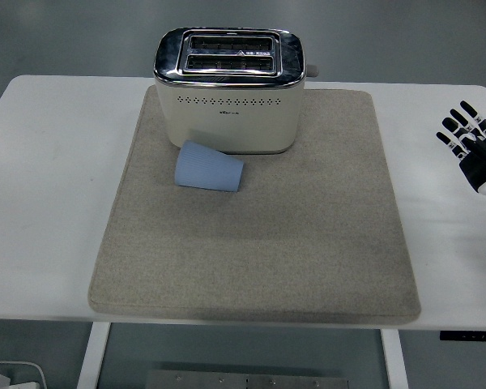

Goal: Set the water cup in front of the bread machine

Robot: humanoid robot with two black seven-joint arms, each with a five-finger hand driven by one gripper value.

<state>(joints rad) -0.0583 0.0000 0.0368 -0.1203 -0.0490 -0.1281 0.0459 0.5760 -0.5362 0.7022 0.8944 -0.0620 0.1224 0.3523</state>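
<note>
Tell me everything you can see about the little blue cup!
The small pale blue ribbed cup looks like plastic, with fine lines running along its side. It lies tipped over on the beige felt mat, its open mouth facing left and its narrower base pointing right. It sits just in front of the cream toaster, close to its lower edge. No hand touches it.

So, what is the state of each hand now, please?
Left hand: not in view.
Right hand: open, fingers spread, holding nothing, at the white table's right edge.
</note>
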